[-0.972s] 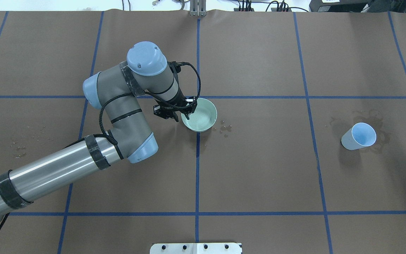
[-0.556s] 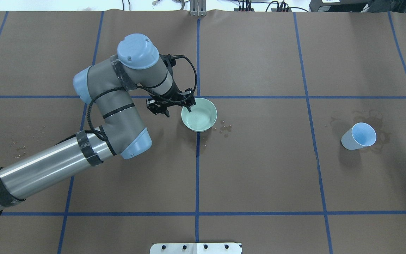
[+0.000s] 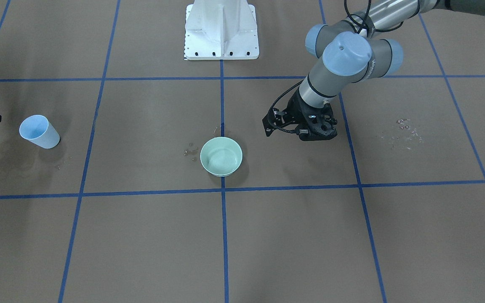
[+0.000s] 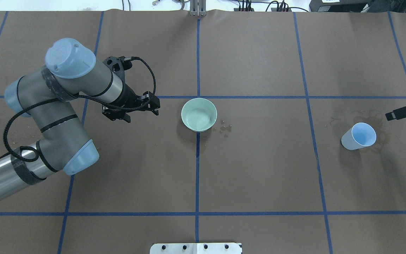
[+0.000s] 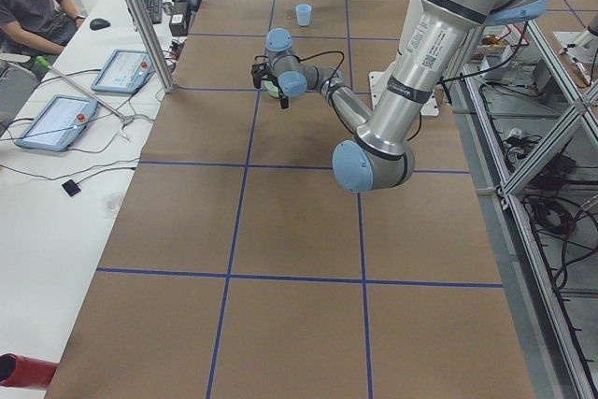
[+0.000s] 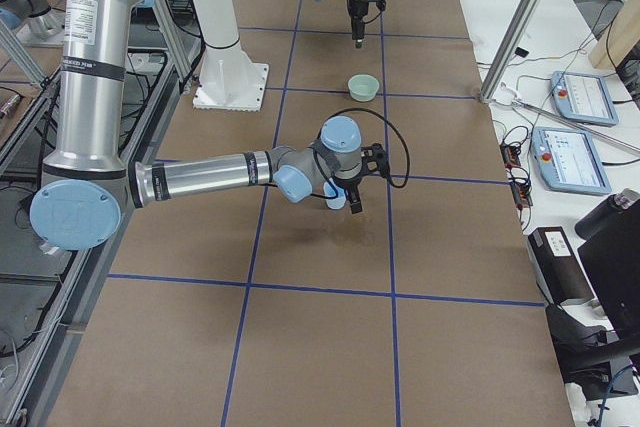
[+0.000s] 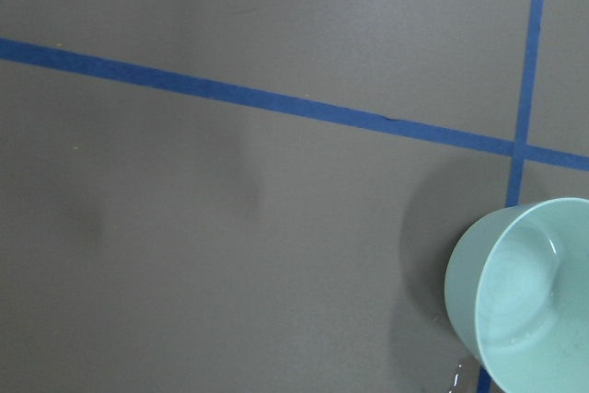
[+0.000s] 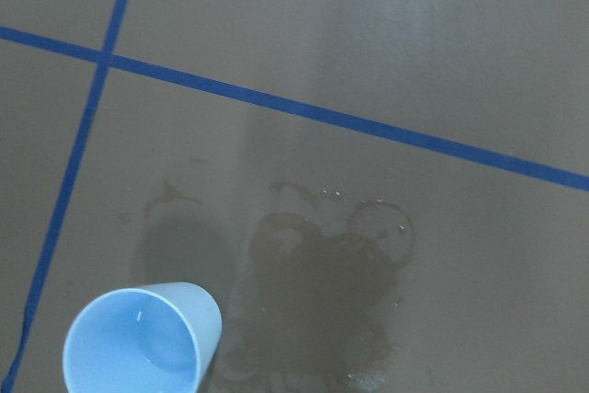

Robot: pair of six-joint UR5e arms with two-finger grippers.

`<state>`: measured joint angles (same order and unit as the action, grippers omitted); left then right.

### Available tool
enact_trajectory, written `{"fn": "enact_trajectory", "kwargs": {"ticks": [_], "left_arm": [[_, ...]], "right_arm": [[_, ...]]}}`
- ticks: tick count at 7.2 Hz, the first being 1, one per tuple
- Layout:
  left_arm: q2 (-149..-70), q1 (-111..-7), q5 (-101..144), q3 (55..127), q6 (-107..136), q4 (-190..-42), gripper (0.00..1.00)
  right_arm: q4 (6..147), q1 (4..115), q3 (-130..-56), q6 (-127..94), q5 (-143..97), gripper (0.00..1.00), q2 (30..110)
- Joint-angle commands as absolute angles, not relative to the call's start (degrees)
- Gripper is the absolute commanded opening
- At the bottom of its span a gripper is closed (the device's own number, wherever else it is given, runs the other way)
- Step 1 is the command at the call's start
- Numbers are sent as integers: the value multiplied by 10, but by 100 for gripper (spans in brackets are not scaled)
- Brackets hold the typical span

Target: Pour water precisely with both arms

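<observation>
clearly apart, left hand [image 4: 142,116], water [image 4: 198,118] in bowl [image 4: 183,113]

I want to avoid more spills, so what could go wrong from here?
The cup stands beside a wet stain; the right gripper, close by, may knock it over or slip on it. Droplets lie beside the bowl, so a pour could miss it too.

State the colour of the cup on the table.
The cup is light blue, clearest in the right wrist-mounted view.
</observation>
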<state>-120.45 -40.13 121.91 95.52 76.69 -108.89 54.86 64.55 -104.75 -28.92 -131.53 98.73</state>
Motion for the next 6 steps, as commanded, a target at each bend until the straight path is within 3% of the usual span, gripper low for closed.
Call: {"fn": "enact_trajectory", "kwargs": {"ticks": [1,4,6], "left_arm": [[-1201,-404,1218,958,767,-1089,99],[-1198,-404,1218,960,768,-1088,99],[-1197,-404,1218,960,769,-1088,99]], "right_arm": [[407,567,-1047,-371,-1234,100,1025],[161,539,-976,-372,-1165,99,1077],[144,505,-975,-372,-1140,99,1076]]}}
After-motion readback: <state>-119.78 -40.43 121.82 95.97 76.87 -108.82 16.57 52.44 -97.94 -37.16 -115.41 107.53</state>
